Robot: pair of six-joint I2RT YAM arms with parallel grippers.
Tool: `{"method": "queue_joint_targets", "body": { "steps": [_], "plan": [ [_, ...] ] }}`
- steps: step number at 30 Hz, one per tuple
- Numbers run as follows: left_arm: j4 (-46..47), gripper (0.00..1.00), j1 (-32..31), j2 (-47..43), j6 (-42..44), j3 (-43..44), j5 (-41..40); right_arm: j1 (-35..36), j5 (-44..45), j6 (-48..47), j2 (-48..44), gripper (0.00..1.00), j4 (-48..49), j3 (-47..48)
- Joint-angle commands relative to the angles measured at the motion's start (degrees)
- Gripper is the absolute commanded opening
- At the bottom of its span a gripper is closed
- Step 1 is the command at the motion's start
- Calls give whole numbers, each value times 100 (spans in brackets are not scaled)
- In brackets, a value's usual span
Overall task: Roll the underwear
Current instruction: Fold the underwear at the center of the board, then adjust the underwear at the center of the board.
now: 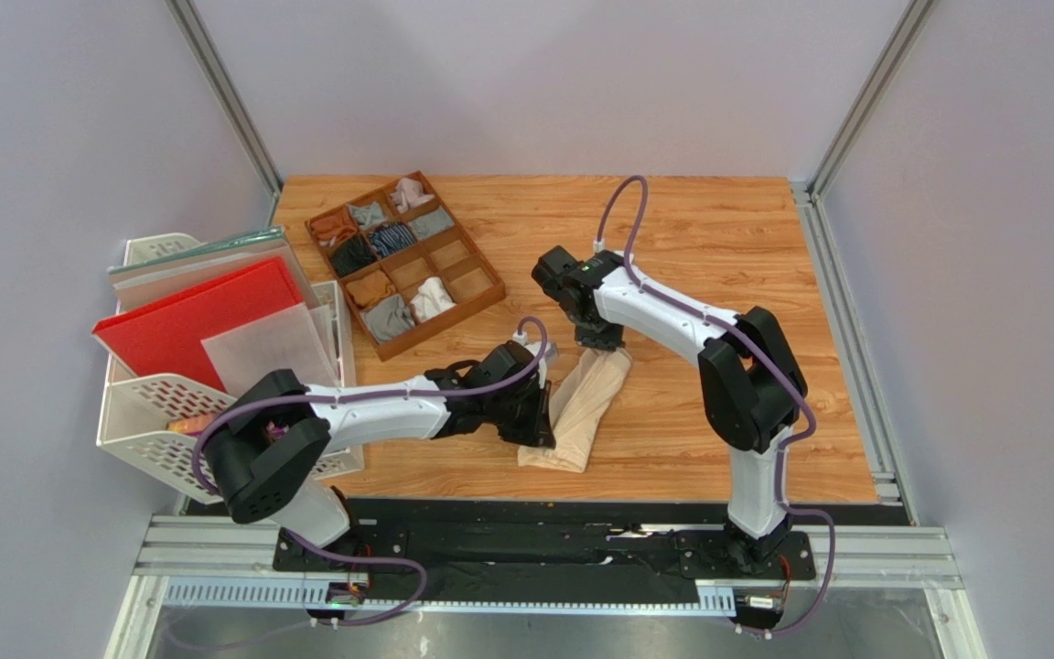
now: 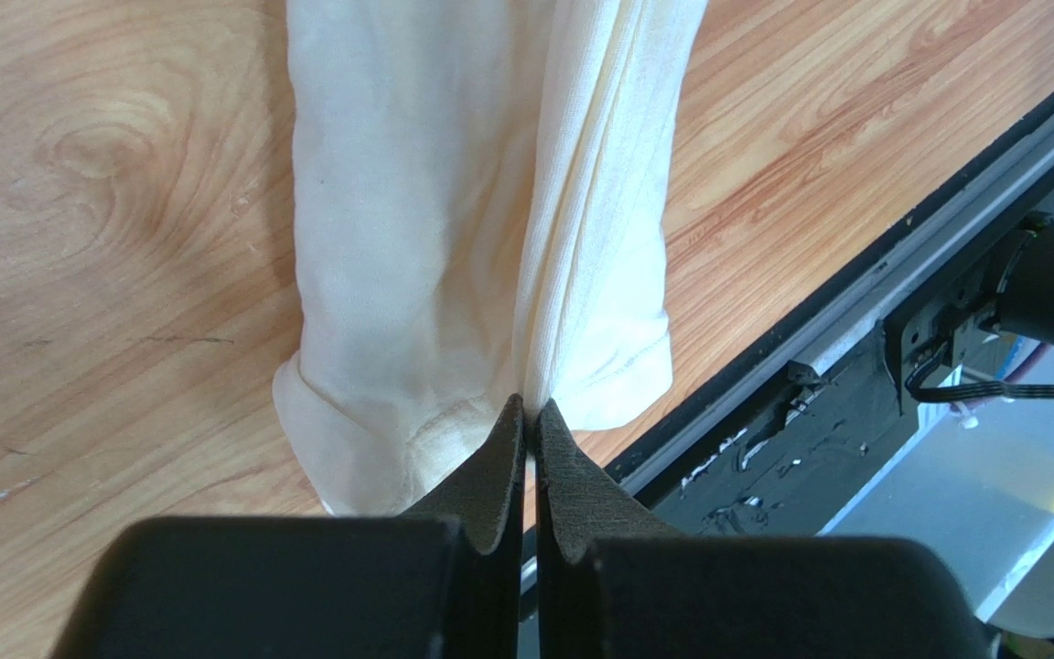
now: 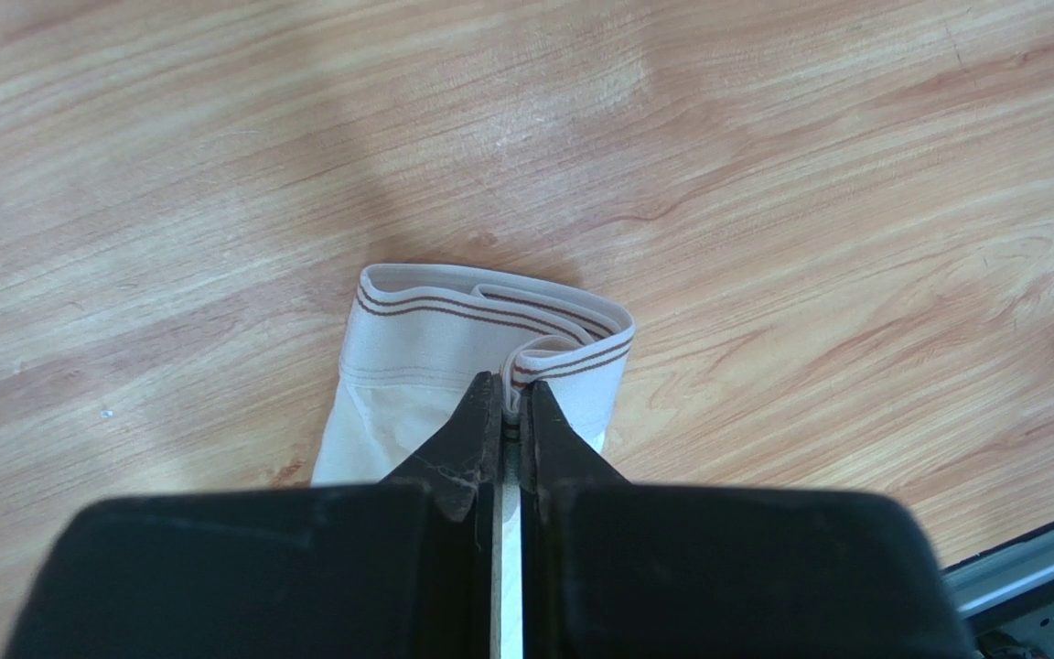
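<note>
Grippers come first: the left gripper (image 2: pixel 531 412) has its two black fingers (image 2: pixel 485 481) pressed tight together, and they nip the middle crease at the near end of the underwear (image 2: pixel 464 206). The right gripper (image 3: pixel 509 391) is pressed tight too, and it bites the far end, right on the waistband (image 3: pixel 491 305) with its thin brown stripes. A little white cloth shows between its fingers, so it really has hold. The underwear is the cream one. It is folded into one long, thin strip and lies on the wooden table (image 1: pixel 711 247) in the middle, between the two arms, with one gripper at each end. The waistband end looks a bit lifted off the wood, and the near end lies close to the black rail at the table's edge. Farther away, at the back left, sits a brown tray (image 1: pixel 475 269) with little boxes, and small rolled clothes are in some of them. A white basket (image 1: pixel 148 412) with a red board (image 1: pixel 196 323) stands on the left. I think the folding part is done and the rolling part has not begun, because the strip is long and flat with no curl in it. The next move should lay the strip down smooth and straight. Then one end must be turned over onto itself, again and again, while the other end is kept down. The roll must be kept tight, or the soft cloth will flop open.
</note>
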Motion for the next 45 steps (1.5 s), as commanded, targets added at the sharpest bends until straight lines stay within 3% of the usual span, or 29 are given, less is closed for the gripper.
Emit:
{"method": "queue_joint_targets", "body": {
  "steps": [1, 19, 21, 22, 25, 30, 35, 37, 39, 45],
  "plan": [
    [-211, 0, 27, -96, 338, 194, 106, -6, 406, -92, 106, 0, -52, 390],
    [-18, 0, 458, 335, 953, 194, -193, -191, -349, -848, 756, 0, 378, 1059],
    [43, 0, 502, 396, 1006, 176, -175, -261, -751, -1145, 713, 10, 571, 998],
    [70, 0, 510, 397, 1015, 167, -158, -261, -884, -1269, 582, 28, 807, 954],
    [254, 0, 537, 406, 980, 71, -70, -288, -1184, -1639, 126, 53, 1168, 743],
    [413, 0, 563, 353, 840, 0, 88, -402, -1369, -1605, -587, 58, 1240, 225],
    [439, 0, 625, 256, 778, 9, 176, -525, -1816, -1341, -1694, 59, 1880, -1309],
    [387, 0, 660, 256, 795, 35, 237, -542, -1957, -1262, -2221, 75, 2336, -1795],
    [360, 0, 721, 256, 813, 35, 273, -665, -2300, -1165, -2607, 78, 2697, -2411],
    [369, 0, 809, 239, 813, 0, 325, -1070, -2960, -1025, -2654, 76, 3690, -3194]
  ]
}}
